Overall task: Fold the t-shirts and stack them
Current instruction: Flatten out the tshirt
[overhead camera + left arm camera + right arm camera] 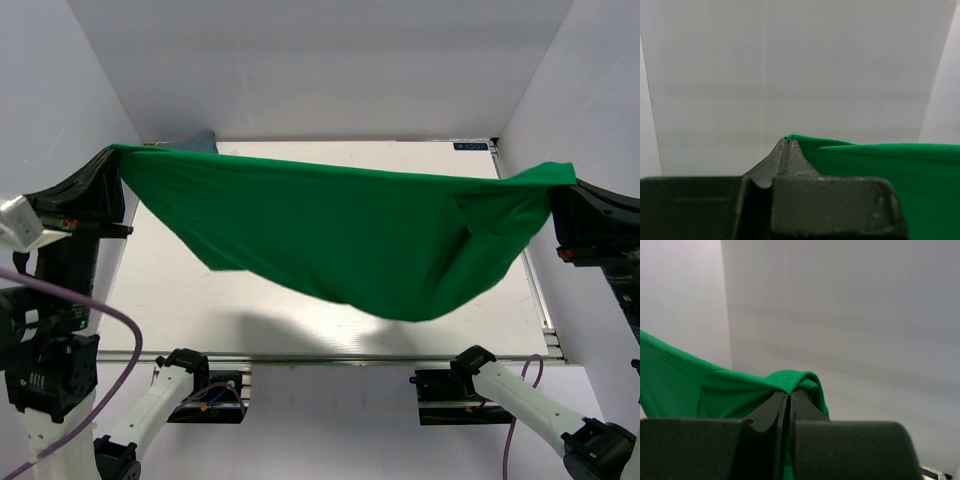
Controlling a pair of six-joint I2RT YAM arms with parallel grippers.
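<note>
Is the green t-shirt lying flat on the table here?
No, the green t-shirt hangs in the air, stretched between the left pincer and the right pincer.

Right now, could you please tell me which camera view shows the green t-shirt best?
The top external view: the whole green t-shirt hangs stretched between the left gripper and right gripper, sagging above the table. Each wrist view shows only the bit of cloth pinched at its own fingertips.

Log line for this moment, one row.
left hand: shut on bright green cloth t-shirt | right hand: shut on same t-shirt | t-shirt: slung between hands, sagging over white table, unfolded
</note>
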